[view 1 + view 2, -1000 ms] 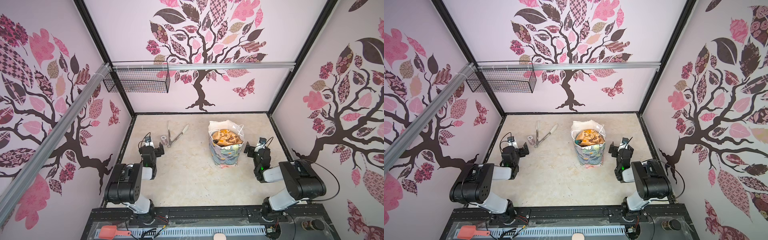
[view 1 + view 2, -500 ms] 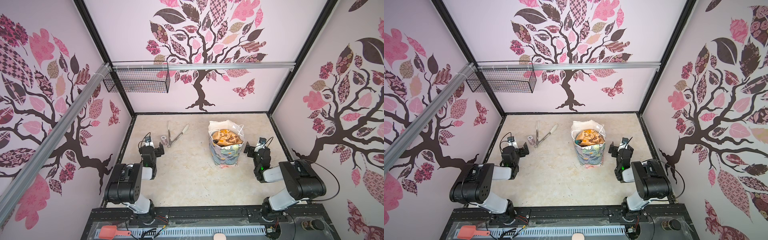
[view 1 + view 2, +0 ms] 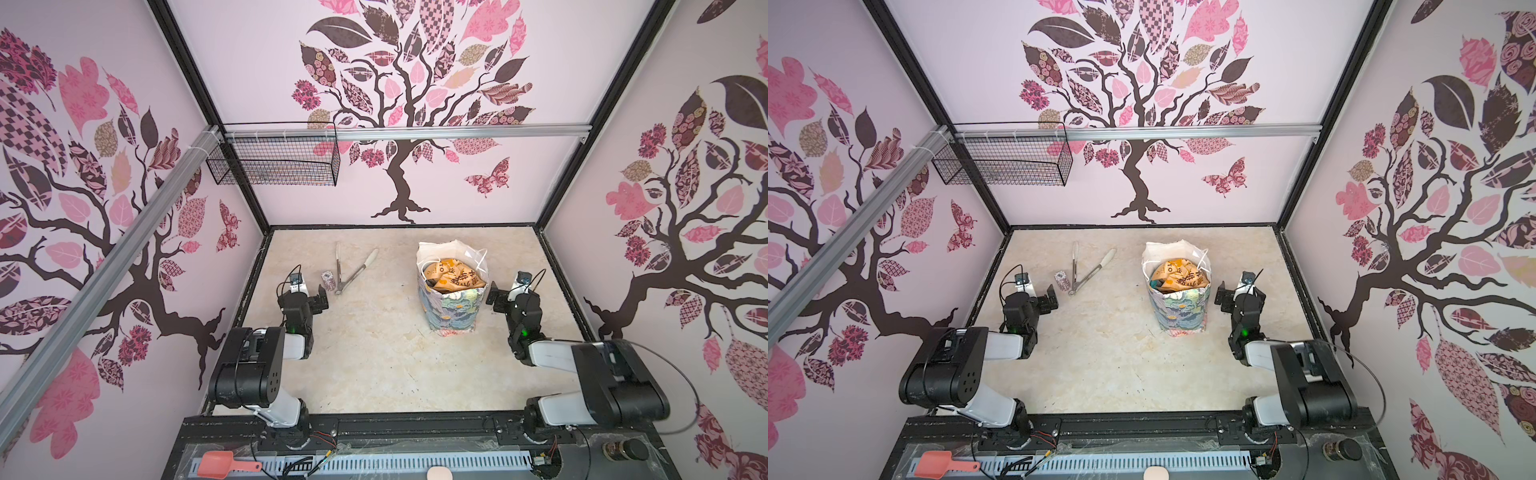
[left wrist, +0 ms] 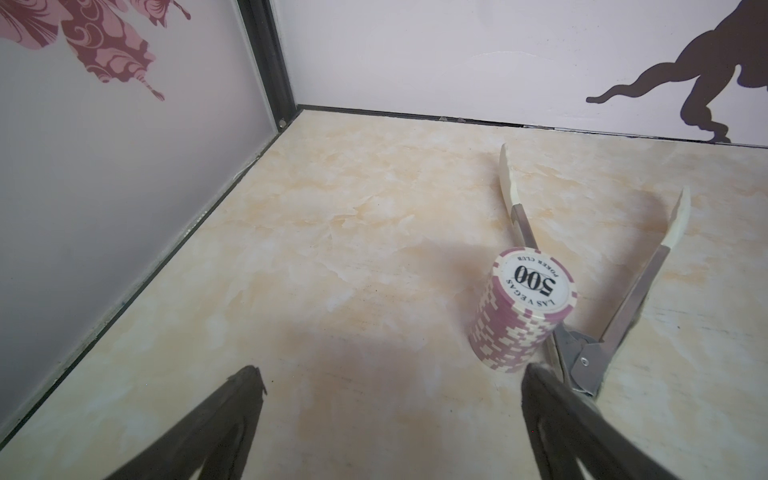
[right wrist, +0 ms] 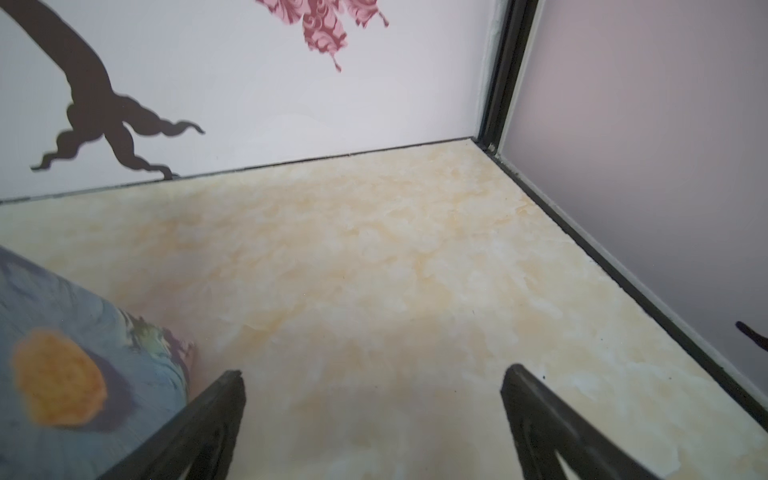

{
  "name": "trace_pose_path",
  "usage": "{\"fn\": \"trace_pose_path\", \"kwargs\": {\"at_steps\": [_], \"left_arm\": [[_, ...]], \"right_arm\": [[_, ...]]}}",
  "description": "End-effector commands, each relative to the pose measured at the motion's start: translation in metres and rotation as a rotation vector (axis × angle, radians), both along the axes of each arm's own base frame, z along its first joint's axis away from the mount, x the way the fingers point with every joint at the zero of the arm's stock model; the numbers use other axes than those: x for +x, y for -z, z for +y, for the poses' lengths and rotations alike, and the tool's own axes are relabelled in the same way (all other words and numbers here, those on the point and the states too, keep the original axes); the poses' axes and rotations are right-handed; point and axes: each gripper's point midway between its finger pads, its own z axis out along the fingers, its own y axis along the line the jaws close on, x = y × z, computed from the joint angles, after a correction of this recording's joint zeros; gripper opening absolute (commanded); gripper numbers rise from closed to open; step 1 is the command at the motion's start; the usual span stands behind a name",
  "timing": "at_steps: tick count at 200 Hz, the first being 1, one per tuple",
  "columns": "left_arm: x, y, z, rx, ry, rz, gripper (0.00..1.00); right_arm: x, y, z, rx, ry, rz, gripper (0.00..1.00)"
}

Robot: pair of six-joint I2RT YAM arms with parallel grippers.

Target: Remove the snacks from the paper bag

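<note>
Two robot arms are sitting low at the near corners of the cream marbled table (image 3: pixel 374 357), and neither is holding anything. Right of the table's middle, an upright rectangular paper bag with a blue-green, cream and pink floral print (image 3: pixel 451 311) is standing with its mouth open and its white cord handles drooping over the rim. A large crinkly orange snack packet with dark Chinese characters (image 3: pixel 455 275) is lying inside the bag and filling its top; whatever is lying beneath it is mostly hidden. The right hand (image 5: pixel 372 374) is gaping wide over bare table just beside the bag, one finger (image 5: pixel 220 407) sitting close to the printed side, though contact cannot be told. The left hand (image 4: pixel 390 372) is standing equally wide on the far side of the table from the bag. Its one finger (image 4: pixel 548 399) is lying just beside a stack of pink-and-white round poker chips (image 4: pixel 519 316) and the hinge of metal tongs with cream tips (image 4: pixel 623 307), which are lying spread in a V. A black wire basket (image 3: pixel 274 164) is hanging from the back rail.
</note>
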Motion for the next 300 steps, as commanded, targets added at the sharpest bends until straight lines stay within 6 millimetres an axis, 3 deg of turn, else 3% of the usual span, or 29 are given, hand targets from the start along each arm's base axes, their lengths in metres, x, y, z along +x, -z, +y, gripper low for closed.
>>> {"fn": "trace_pose_path", "kwargs": {"at_steps": [1, 23, 45, 67, 85, 112, 137, 155, 175, 207, 228, 258, 300], "left_arm": [[-0.008, -0.02, 0.006, 0.003, -0.037, -0.07, 0.99], [-0.021, -0.038, 0.009, 0.024, -0.089, -0.11, 0.99], [-0.036, -0.055, 0.024, -0.041, -0.256, -0.066, 0.99], [-0.047, -0.08, 0.038, -0.171, -0.414, -0.064, 0.99], [-0.048, -0.107, 0.027, -0.327, -0.406, -0.06, 0.99], [-0.033, -0.165, -0.024, -0.582, -0.176, -0.123, 0.99], [-0.022, -0.212, -0.09, -0.8, 0.089, -0.085, 0.98], [-0.023, -0.238, -0.145, -0.767, 0.257, -0.011, 0.98], [-0.037, -0.252, -0.212, -0.646, 0.427, 0.103, 0.98], [-0.069, -0.253, -0.296, -0.389, 0.603, 0.212, 0.99], [-0.085, -0.245, -0.335, -0.269, 0.685, 0.232, 0.99], [-0.086, -0.219, -0.365, -0.258, 0.743, 0.335, 0.99], [-0.056, -0.186, -0.368, -0.148, 0.633, 0.352, 0.99]], "right_arm": [[-0.01, -0.046, -0.023, 0.179, 0.177, -0.063, 1.0], [-0.02, -0.087, -0.01, 0.318, 0.112, -0.072, 1.0], [-0.027, -0.126, 0.013, 0.429, -0.01, -0.078, 1.0], [-0.029, -0.15, 0.036, 0.451, -0.139, -0.031, 0.99], [-0.027, -0.166, 0.055, 0.465, -0.249, 0.045, 0.99], [-0.029, -0.179, 0.092, 0.47, -0.458, 0.171, 1.0], [-0.032, -0.182, 0.109, 0.489, -0.553, 0.249, 0.99], [-0.032, -0.18, 0.118, 0.491, -0.603, 0.298, 0.99], [-0.032, -0.178, 0.127, 0.488, -0.639, 0.35, 1.0], [-0.025, -0.171, 0.127, 0.371, -0.569, 0.372, 0.99], [-0.019, -0.161, 0.12, 0.299, -0.498, 0.404, 1.0], [-0.009, -0.151, 0.116, 0.262, -0.456, 0.452, 0.99], [0.002, -0.136, 0.118, 0.227, -0.43, 0.487, 1.0]]}}
